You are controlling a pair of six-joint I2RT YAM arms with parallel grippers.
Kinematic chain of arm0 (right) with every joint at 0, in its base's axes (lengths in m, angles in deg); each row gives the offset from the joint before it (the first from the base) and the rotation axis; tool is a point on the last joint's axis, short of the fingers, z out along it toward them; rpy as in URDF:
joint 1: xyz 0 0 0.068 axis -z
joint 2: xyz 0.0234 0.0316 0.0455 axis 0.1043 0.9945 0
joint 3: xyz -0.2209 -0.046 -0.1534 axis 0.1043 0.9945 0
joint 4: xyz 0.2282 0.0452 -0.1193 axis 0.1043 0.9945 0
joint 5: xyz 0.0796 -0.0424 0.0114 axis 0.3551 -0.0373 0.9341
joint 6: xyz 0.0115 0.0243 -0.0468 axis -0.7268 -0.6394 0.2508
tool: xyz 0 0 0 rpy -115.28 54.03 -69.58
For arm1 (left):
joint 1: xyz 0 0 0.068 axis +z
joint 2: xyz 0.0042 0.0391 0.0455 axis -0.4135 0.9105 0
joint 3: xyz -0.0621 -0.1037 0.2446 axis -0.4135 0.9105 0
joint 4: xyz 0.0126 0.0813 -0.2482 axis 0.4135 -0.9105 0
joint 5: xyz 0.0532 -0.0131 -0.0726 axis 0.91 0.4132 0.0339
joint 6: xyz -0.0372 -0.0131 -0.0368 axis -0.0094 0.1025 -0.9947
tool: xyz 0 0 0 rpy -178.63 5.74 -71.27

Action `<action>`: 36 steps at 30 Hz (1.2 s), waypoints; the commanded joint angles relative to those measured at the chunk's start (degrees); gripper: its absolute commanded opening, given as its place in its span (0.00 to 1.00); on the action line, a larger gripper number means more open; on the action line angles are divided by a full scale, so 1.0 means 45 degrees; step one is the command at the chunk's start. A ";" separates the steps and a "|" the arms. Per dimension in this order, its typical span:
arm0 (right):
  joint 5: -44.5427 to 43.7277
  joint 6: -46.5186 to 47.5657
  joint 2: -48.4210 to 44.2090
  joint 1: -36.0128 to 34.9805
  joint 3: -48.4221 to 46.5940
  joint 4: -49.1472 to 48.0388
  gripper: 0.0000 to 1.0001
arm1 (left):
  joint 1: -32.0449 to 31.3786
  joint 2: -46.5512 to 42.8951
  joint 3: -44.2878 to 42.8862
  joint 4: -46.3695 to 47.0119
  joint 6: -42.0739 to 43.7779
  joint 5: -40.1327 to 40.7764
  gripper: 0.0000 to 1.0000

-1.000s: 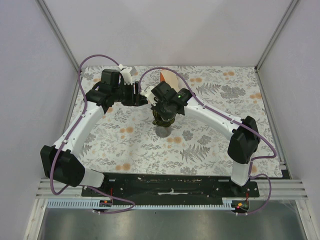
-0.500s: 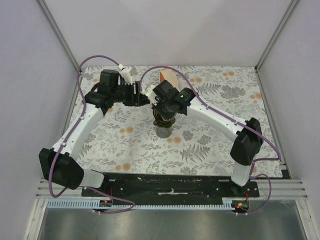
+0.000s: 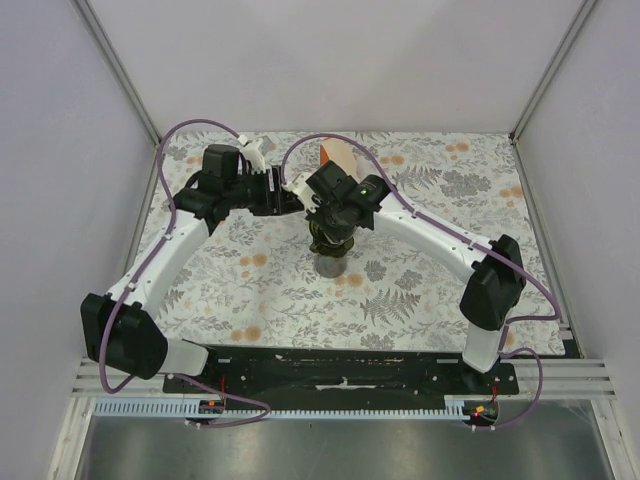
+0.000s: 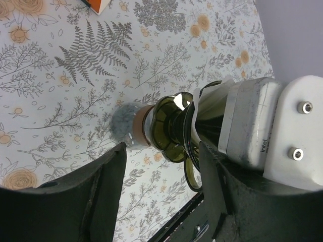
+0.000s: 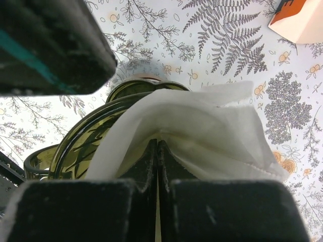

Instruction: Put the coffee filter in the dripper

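1. The left hand (image 4: pixel 162 151) is held with fingers apart beside the dripper (image 4: pixel 169 128), clear of it, probably to steady it.
2. The filter (image 5: pixel 202 131) is pinched in the closed right hand (image 5: pixel 157 148) at the dripper mouth; one edge overhangs the rim.
3. Bare desk (image 4: pixel 75 75) is seen all round; the pack (image 5: pixel 298 20) lies well apart.

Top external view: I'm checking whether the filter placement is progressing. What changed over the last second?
The right arm's elbow drifted slightly outward, and the left wrist edged nearer. Nothing was grasped or released: the right gripper stays shut on the coffee filter over the dripper, and the left gripper is open, facing it. The orange-and-cream pack stayed put.
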 commanded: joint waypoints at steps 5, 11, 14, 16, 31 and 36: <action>0.0564 0.0419 -0.0025 -0.0479 -0.0247 -0.2845 0.00 | -0.0465 0.0247 0.0884 0.2086 -0.2360 -0.3836 0.67; 0.0545 0.0380 -0.0143 -0.0499 -0.0012 -0.3042 0.00 | -0.0054 0.0286 0.2035 0.4465 -0.4761 -0.5104 0.68; 0.0467 0.0380 -0.0143 -0.0479 0.0047 -0.3042 0.00 | 0.0356 0.0286 0.2428 0.5114 -0.5390 -0.5439 0.68; 0.0466 0.0380 -0.0123 -0.0479 0.0066 -0.3042 0.00 | 0.0474 0.0208 0.2584 0.5231 -0.5410 -0.5400 0.68; 0.0213 0.0829 -0.0201 -0.0421 0.0613 -0.2593 0.00 | 0.1627 -0.0085 0.1765 0.4100 -0.4649 -0.5420 0.66; 0.0271 0.0888 -0.0279 -0.0362 0.0730 -0.2495 0.00 | 0.1704 -0.0066 0.1764 0.3943 -0.4629 -0.5147 0.66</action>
